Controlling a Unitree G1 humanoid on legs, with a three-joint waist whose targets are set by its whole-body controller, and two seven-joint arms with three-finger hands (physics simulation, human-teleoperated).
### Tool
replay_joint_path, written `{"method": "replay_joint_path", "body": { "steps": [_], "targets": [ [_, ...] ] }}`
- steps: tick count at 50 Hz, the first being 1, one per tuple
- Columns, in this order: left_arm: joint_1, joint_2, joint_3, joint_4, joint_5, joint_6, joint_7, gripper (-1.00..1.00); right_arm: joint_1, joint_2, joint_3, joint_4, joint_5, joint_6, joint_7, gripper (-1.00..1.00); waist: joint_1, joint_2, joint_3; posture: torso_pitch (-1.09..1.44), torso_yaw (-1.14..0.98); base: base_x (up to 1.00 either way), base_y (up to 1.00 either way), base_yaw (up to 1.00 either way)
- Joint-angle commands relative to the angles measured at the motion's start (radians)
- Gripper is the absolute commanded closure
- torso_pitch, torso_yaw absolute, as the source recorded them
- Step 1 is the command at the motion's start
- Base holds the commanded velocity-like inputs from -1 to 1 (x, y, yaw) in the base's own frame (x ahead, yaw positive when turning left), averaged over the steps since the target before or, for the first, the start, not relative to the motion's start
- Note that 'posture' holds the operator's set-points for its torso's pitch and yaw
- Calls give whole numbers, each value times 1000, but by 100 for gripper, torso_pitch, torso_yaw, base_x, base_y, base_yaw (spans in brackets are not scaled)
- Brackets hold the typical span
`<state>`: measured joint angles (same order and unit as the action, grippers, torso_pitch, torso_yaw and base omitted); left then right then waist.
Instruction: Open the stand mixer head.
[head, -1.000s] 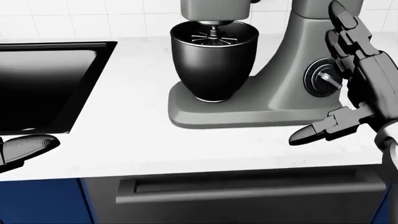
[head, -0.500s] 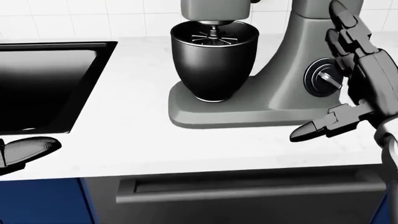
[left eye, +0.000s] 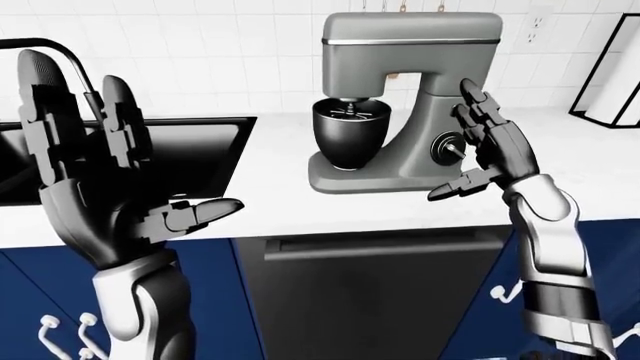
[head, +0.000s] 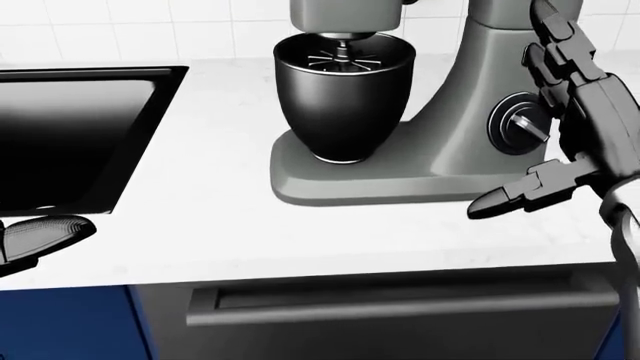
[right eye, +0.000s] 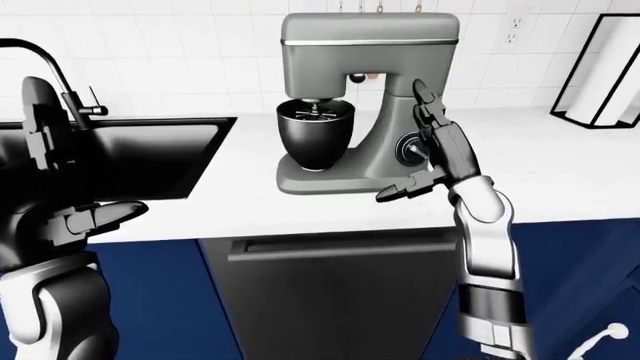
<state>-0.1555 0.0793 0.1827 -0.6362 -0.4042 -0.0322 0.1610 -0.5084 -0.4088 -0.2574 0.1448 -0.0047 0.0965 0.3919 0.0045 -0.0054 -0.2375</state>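
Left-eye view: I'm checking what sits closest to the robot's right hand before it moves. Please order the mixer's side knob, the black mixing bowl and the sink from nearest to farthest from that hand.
From the right hand:
1. Side knob, just left of the fingers, on the mixer's column.
2. Mixing bowl, further left, under the mixer head.
3. Sink, farthest, at the view's left.

Matt grey stand mixer (left eye: 410, 97), glossy black bowl (head: 343, 97), speckled white stone-like counter (head: 210, 217), glazed wall tiles (left eye: 230, 60)
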Motion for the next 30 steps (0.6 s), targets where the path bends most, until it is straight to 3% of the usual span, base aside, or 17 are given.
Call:
{"method": "replay_joint_path", "body": {
  "steps": [1, 30],
  "targets": [
    [-20, 5, 0, -25, 2, -14, -5, -98, -34, -16, -13, -33, 7, -29, -10, -100, 0, -3, -9, -30, 0, 0, 0, 0],
    [-20, 6, 2, -28, 3, -12, -3, -98, -77, -28, -1, 75, 0, -89, -18, -100, 0, -2, -9, -30, 0, 0, 0, 0]
  ]
}}
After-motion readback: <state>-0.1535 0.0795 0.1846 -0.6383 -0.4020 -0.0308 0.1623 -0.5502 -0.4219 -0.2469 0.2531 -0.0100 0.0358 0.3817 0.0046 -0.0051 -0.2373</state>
